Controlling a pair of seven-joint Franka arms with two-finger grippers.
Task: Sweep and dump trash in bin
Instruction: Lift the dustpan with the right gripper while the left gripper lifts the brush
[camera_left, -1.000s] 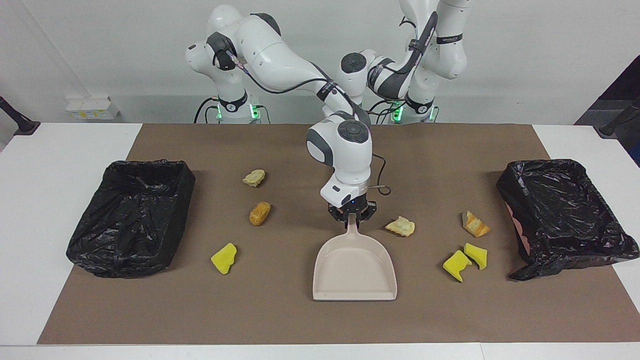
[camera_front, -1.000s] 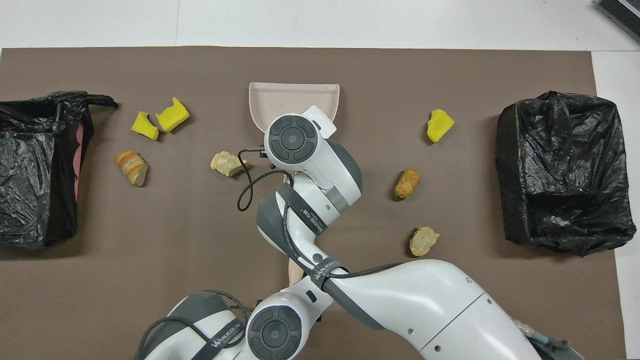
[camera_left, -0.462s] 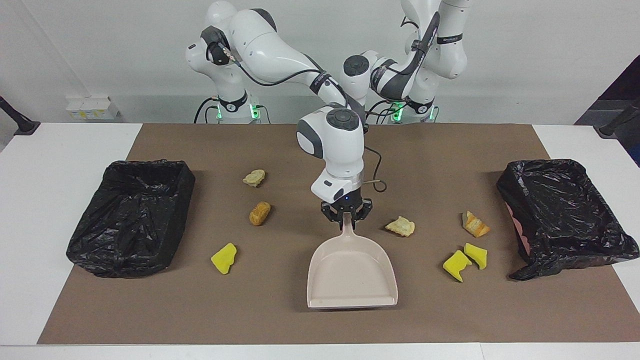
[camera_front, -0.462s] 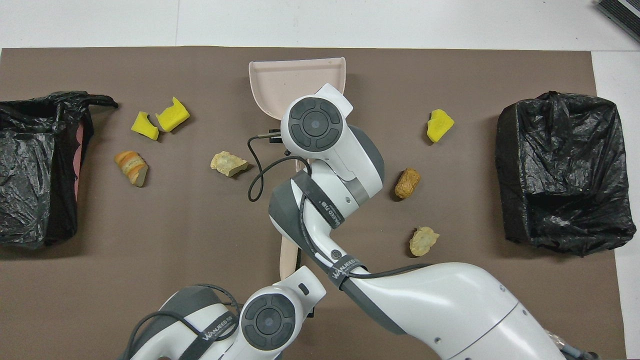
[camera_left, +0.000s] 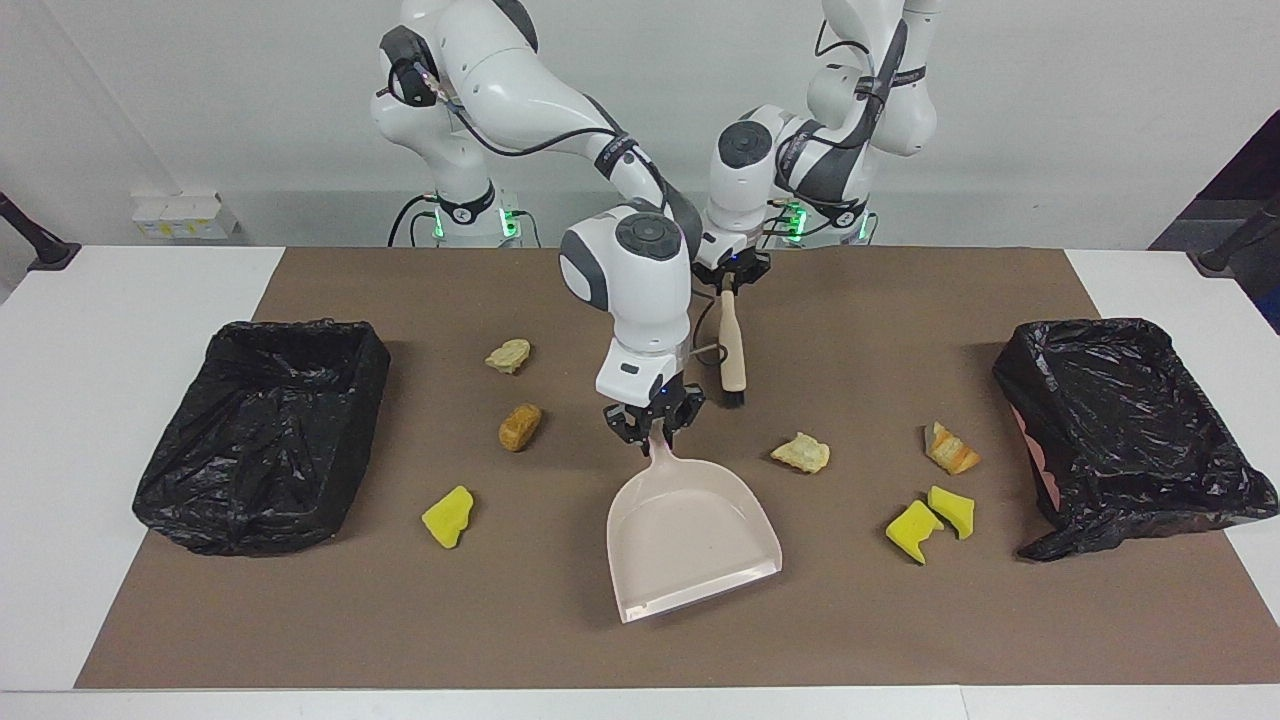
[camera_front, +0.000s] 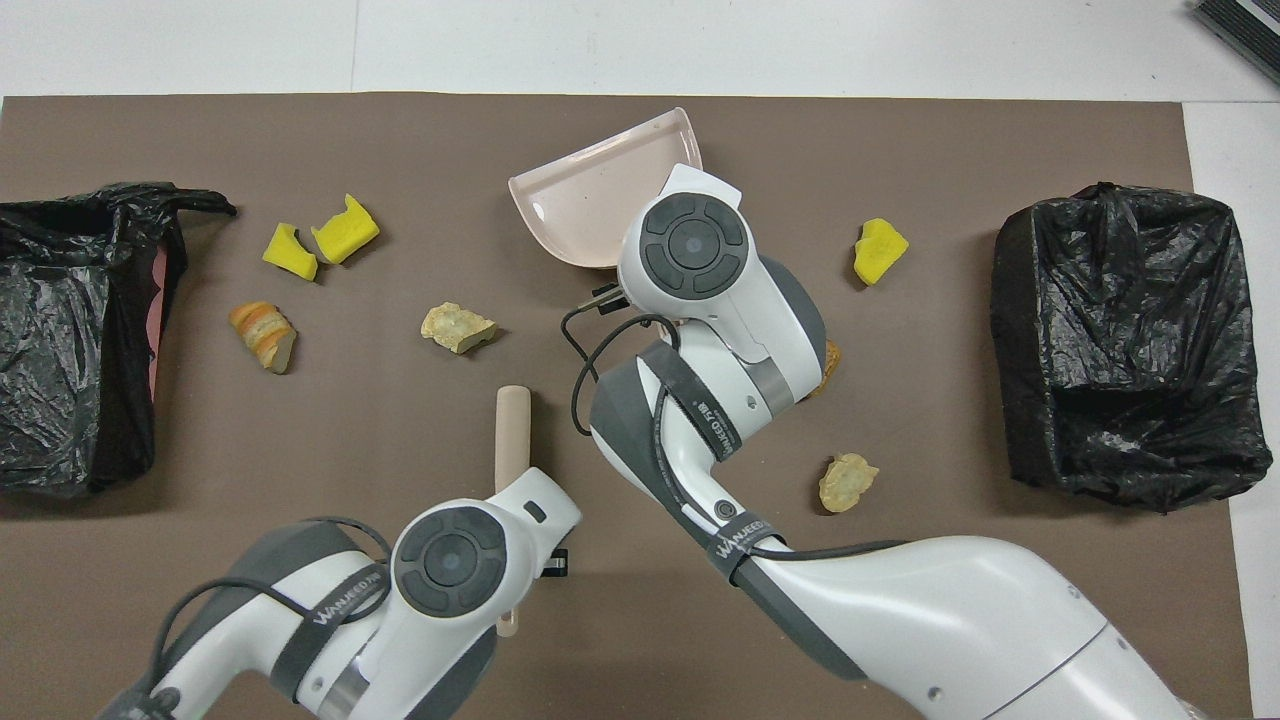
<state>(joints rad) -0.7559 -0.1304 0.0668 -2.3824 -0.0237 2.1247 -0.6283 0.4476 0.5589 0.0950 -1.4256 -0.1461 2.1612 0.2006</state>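
My right gripper (camera_left: 652, 428) is shut on the handle of the beige dustpan (camera_left: 690, 540), which hangs tilted just above the mat's middle; the pan (camera_front: 600, 195) shows past the right wrist in the overhead view. My left gripper (camera_left: 731, 283) is shut on the beige brush (camera_left: 734, 350), bristles down, over the mat beside the right arm. Trash lies scattered: a pale lump (camera_left: 509, 355), a brown lump (camera_left: 519, 426) and a yellow sponge (camera_left: 448, 516) toward the right arm's end; a tan lump (camera_left: 801, 453), orange bread (camera_left: 951, 449) and two yellow sponges (camera_left: 912, 530) toward the left arm's end.
A bin lined with a black bag (camera_left: 265, 430) stands at the right arm's end of the brown mat (camera_left: 400, 620), another (camera_left: 1130, 430) at the left arm's end. In the overhead view the right arm covers most of the brown lump (camera_front: 830, 358).
The right gripper has carried the dustpan toward the right arm's end, lifting and turning it. The left gripper has come up with the brush, which now shows beside the right arm.
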